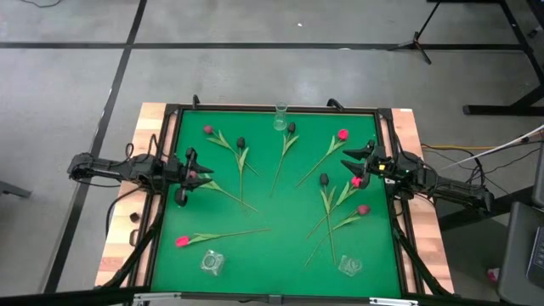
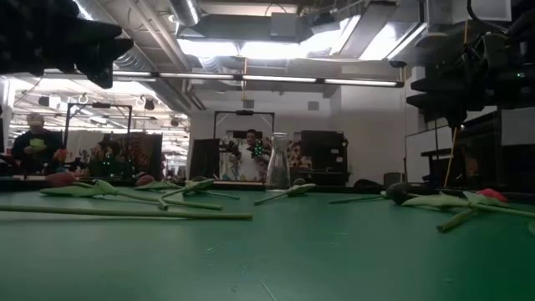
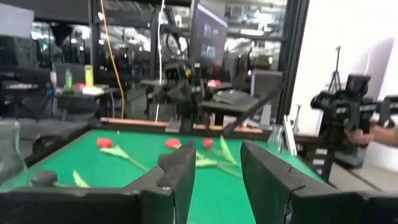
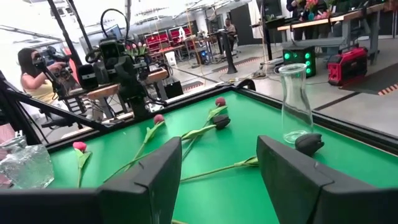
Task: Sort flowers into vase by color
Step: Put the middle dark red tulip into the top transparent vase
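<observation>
Flowers (image 1: 242, 151) are scattered flat across the green desk (image 1: 263, 255), none standing in a vase. Pink-red heads are seen at ten o'clock, two o'clock and seven o'clock, and dark heads nearer the centre and at twelve o'clock. A tall clear vase (image 1: 280, 117) stands empty at the twelve o'clock edge, just beside a dark-headed tulip (image 1: 291, 128). Two further glass vases are placed near the six o'clock edge, one at seven o'clock (image 1: 212, 263) and one at five o'clock (image 1: 349, 266). The left gripper (image 1: 189, 177) is held over the nine o'clock edge, its fingers (image 3: 180, 177) spread apart with nothing between them. The right gripper (image 1: 358, 166) is held over the three o'clock edge, its fingers (image 4: 155, 174) likewise spread and empty.
</observation>
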Available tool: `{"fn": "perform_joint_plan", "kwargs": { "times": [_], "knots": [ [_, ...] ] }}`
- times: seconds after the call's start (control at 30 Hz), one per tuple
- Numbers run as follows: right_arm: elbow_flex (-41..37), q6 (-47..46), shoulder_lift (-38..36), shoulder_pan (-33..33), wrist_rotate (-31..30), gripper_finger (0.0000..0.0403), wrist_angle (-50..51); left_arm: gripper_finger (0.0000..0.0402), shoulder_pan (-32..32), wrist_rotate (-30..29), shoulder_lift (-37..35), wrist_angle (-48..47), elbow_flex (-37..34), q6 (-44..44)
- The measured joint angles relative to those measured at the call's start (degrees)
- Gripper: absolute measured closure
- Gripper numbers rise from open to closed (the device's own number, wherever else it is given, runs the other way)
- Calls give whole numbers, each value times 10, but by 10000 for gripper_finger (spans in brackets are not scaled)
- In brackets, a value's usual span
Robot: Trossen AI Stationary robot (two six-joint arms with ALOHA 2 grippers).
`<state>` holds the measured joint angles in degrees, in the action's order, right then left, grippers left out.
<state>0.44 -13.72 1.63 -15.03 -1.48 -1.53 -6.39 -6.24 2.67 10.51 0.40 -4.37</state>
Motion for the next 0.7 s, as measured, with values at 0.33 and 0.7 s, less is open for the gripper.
{"fn": "perform_joint_plan", "kwargs": {
  "times": [0.33, 0.7],
  "knots": [
    [0, -28, 0, 0, 0, 194, -14, 276, 0, 12, 0, 36, 0, -25],
    [0, -26, 0, 0, -7, 194, -32, 276, 0, -74, 0, 93, 3, -140]
  ]
}}
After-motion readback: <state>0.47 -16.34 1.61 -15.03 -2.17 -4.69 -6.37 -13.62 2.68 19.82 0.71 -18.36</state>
